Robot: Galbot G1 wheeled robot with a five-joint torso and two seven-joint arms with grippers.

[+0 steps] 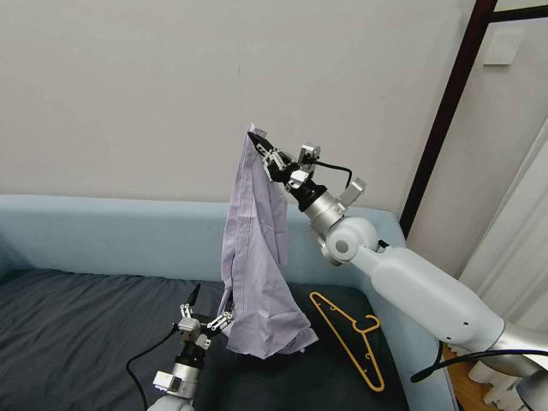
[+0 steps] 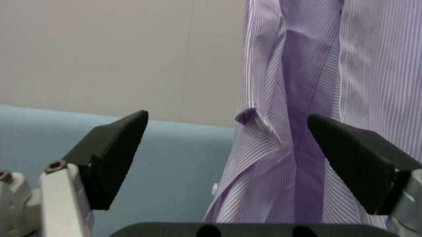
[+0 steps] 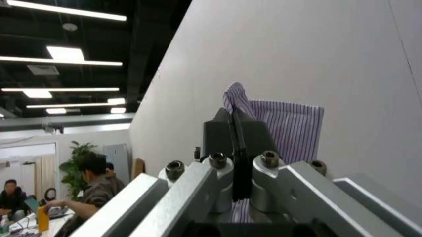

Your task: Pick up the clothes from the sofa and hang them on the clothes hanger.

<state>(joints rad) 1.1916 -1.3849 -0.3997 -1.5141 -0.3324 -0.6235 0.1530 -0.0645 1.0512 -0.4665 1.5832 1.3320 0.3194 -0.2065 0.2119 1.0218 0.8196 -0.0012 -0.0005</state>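
Light purple shirt [image 1: 254,257] with thin white stripes, soft and full of folds. Stripes running up and down too. Hanging long way up and down, top corner up high, bottom end bunched low by the sofa [image 1: 77,235]. Clamped tight on that top corner: right gripper [image 1: 257,137], up in front of the wall [image 1: 128,86]. Down low beside the shirt's bottom end: left gripper [image 1: 208,310], fingers spread wide, gripping nothing. Yellow hanger [image 1: 347,338] lying flat on the sofa, just beside the shirt, hook toward the robot's right.
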